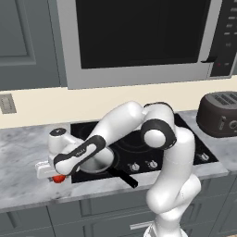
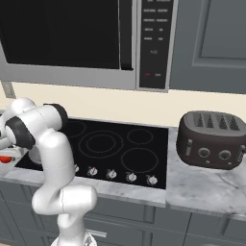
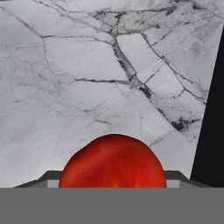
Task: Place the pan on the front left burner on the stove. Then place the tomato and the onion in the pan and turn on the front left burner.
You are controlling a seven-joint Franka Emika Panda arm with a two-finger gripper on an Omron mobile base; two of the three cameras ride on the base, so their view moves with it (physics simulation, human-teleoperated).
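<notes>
Down low, tomato (image 3: 113, 161) sits on the marble counter (image 3: 78, 78), left of the stove (image 1: 185, 139), just off its front left corner. Hand view looks straight onto it: glossy red dome at the bottom of that view, between the finger bases, black stove edge running along the right side. In the left base view a sliver of red shows under the gripper (image 1: 56, 177). The right base view also catches red at its far left edge (image 2: 5, 159).

Gripper is lowered over the tomato, hand pointing down at the counter. Fingers straddle it; whether they press it or stand clear I cannot tell.

Pan (image 1: 95, 164) rests on the front left burner, mostly hidden behind the forearm, black handle (image 1: 124, 177) sticking out toward the counter's front edge. Knobs (image 1: 142, 165) line the stove front.

Toaster (image 1: 219, 114) stands right of the stove. Microwave (image 1: 139, 37) hangs above.
</notes>
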